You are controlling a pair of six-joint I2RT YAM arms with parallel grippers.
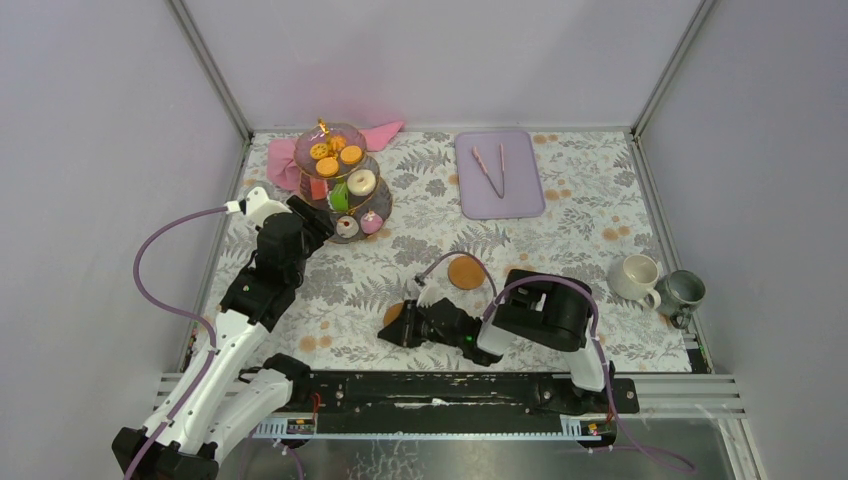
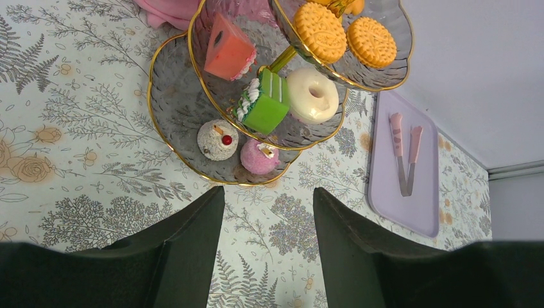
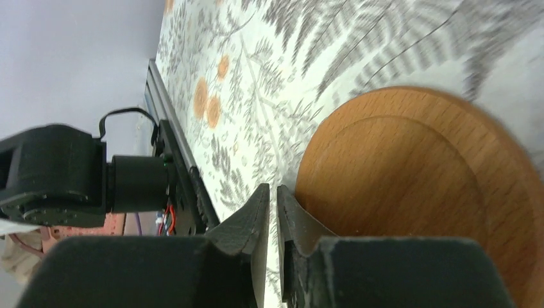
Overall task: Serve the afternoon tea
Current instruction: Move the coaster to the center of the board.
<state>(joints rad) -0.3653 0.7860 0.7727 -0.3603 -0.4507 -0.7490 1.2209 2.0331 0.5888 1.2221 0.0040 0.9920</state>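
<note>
The three-tier glass stand (image 1: pixel 383 200) (image 2: pixel 176 109) with gold rims stands at the back left. It carries orange biscuits (image 2: pixel 319 29), a doughnut (image 2: pixel 312 95), a green cake (image 2: pixel 264 106) and two cupcakes (image 2: pixel 217 139). My left gripper (image 1: pixel 322 222) (image 2: pixel 268 189) is open just in front of the bottom tier, with only tablecloth between its fingers. My right gripper (image 1: pixel 392 330) (image 3: pixel 273 187) is shut low over the table, holding nothing. One of its fingers rests against the edge of a round wooden coaster (image 1: pixel 393 311) (image 3: pixel 410 186). A cream mug (image 1: pixel 634 277) and a grey-green mug (image 1: pixel 682 291) stand at the right edge.
A second wooden coaster (image 1: pixel 466 272) lies mid-table. A lilac tray (image 1: pixel 525 190) with pink tongs (image 1: pixel 492 170) sits at the back. A pink cloth (image 1: pixel 285 165) lies behind the stand. Walls enclose the table on three sides.
</note>
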